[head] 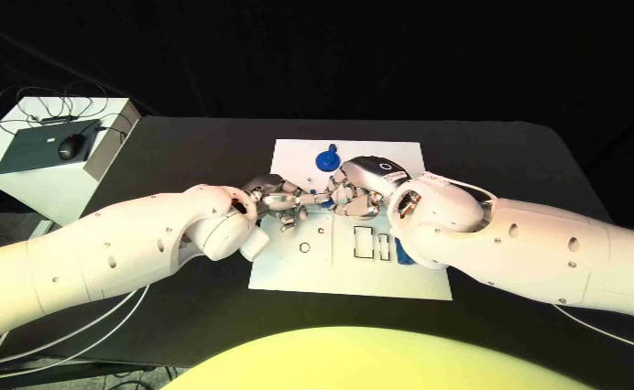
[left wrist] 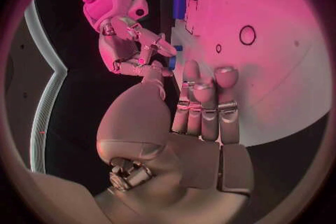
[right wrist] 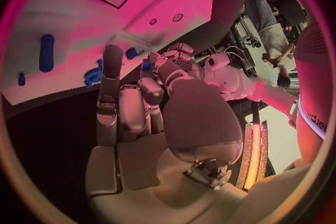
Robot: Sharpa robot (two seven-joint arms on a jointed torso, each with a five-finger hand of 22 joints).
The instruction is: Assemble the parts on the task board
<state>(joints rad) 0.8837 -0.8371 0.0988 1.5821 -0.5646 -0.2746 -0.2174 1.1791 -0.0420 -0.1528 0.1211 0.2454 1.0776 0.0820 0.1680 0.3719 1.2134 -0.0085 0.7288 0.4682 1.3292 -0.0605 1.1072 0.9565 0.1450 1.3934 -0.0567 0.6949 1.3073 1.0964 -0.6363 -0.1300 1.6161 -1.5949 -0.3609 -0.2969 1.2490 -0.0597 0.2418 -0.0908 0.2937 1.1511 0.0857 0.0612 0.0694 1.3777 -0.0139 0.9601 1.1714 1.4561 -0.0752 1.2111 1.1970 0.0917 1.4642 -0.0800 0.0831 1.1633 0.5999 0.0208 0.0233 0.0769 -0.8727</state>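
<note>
The white task board (head: 346, 276) lies mid-table. Both hands meet over its upper middle. My right hand (head: 359, 189) pinches a small blue part (head: 322, 196) at its fingertips, seen from the left wrist as blue bits (left wrist: 173, 56) beside the right hand (left wrist: 133, 47). My left hand (head: 278, 198) reaches in with fingers (left wrist: 206, 101) bent over the board (left wrist: 280, 22), its thumb tip close to that part; nothing lies in its palm. A blue gear-like part (head: 325, 160) sits at the board's far edge. More blue parts (head: 385, 246) stand near the rectangular slots.
A white box (head: 66, 147) carrying a black device and cables stands at the table's far left corner. Round holes (left wrist: 247, 35) and rectangular cutouts (head: 361, 242) mark the board. From the right wrist, a long blue part (right wrist: 46, 51) and the gear (right wrist: 93, 75) show on the board (right wrist: 140, 5).
</note>
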